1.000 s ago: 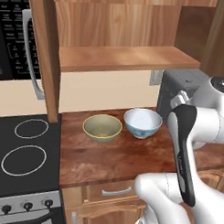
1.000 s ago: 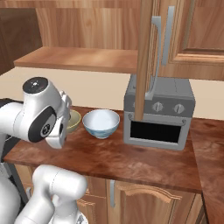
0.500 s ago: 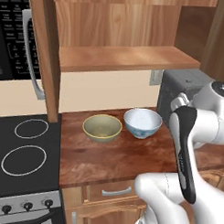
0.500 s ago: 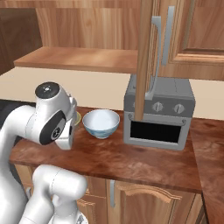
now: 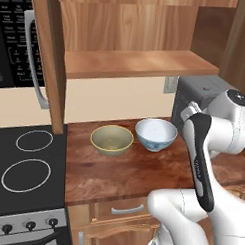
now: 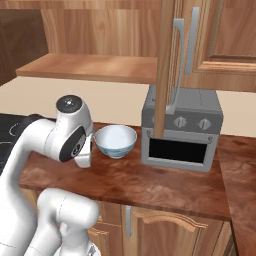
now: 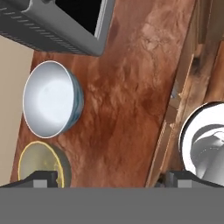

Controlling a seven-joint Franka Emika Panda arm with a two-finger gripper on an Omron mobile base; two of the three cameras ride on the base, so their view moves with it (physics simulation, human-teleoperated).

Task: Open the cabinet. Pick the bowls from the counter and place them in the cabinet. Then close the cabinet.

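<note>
Toaster oven (image 6: 181, 129) stands at three o'clock of the white bowl (image 6: 115, 141); olive bowl (image 5: 112, 139) at nine; end effector (image 7: 111, 178) open, empty.

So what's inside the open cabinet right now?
The cabinet shows one bare wooden shelf; both bowls, olive and white, sit on the counter. Its upper part is cropped off.
</note>
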